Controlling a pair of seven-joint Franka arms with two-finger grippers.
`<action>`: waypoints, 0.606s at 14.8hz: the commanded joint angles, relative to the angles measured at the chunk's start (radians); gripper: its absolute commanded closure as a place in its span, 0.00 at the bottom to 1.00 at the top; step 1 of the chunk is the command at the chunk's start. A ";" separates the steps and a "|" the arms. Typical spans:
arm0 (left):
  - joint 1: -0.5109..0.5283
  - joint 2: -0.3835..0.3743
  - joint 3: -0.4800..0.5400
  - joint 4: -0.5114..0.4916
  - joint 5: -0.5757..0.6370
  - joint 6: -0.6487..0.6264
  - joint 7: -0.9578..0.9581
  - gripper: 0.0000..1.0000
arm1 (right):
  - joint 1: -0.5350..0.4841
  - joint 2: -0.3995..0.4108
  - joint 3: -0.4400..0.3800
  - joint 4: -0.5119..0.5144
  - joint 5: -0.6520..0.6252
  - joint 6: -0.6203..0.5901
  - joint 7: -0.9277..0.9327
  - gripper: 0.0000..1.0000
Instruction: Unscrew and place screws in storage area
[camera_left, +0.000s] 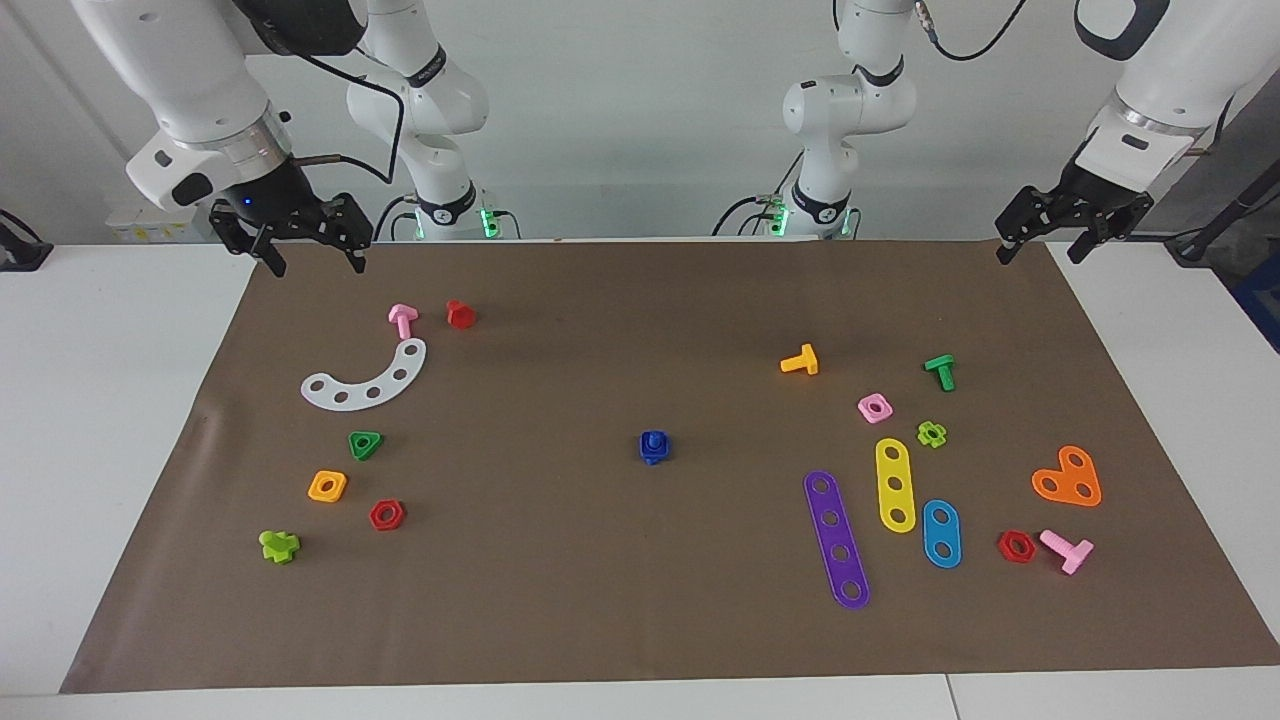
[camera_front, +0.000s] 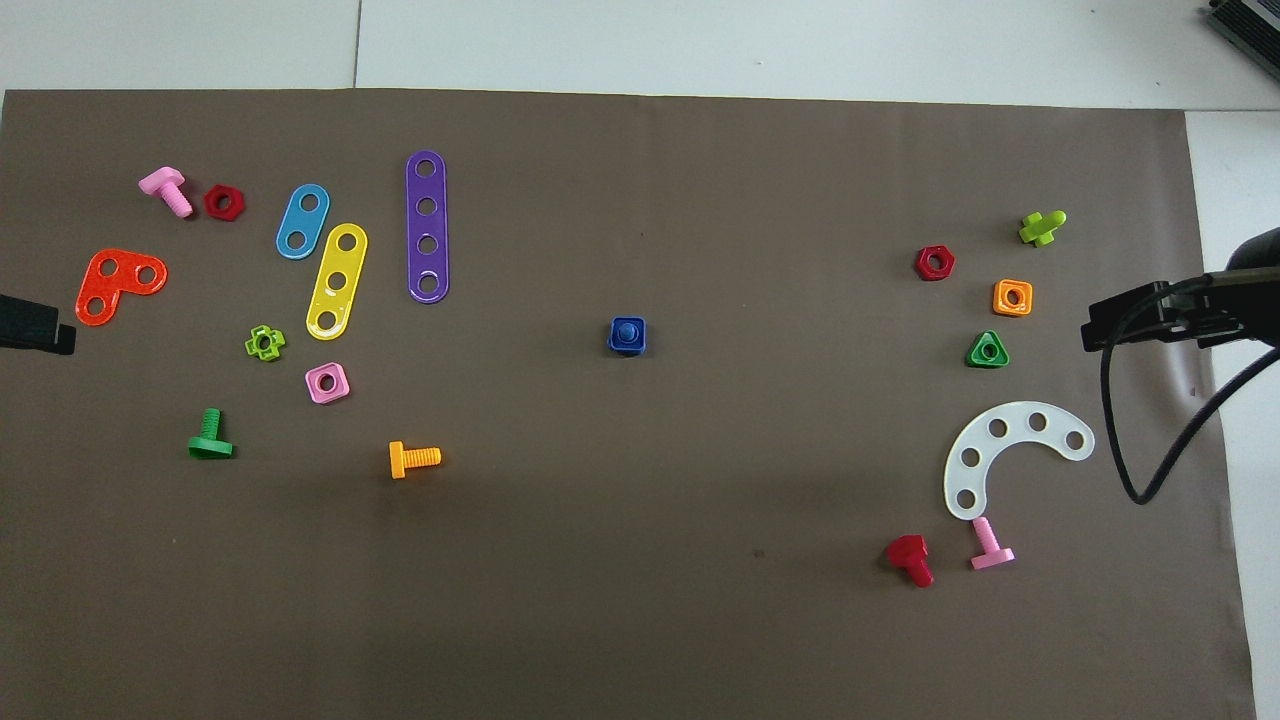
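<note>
No writing or brand reads on anything. My desk (camera_left: 120, 420) carries a brown paper mat (camera_left: 640, 600). My right end effector (camera_left: 303, 245) hangs released over the mat's edge, the white curved strip (camera_left: 365, 380) just below it. My left end effector (camera_left: 1070, 228) hangs released at the other corner. Between both, mid-mat, stands the dark-blue screw (camera_left: 653, 446), seated in a square blue nut.

Light: bright, even, diffuse from above | Shadows: soft, faint under parts on the brown mat (camera_left: 640, 620) | Glare: none | Focus: sharp in 2 views
</note>
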 joint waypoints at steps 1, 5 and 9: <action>0.006 -0.030 -0.005 -0.032 0.018 -0.006 -0.017 0.00 | -0.016 -0.012 0.010 -0.017 0.000 0.012 -0.012 0.00; -0.005 -0.032 -0.006 -0.030 0.018 -0.004 -0.014 0.00 | -0.016 -0.012 0.010 -0.017 0.000 0.014 -0.011 0.00; -0.011 -0.032 -0.009 -0.030 0.018 -0.003 -0.043 0.00 | -0.016 -0.012 0.010 -0.017 0.000 0.014 -0.009 0.00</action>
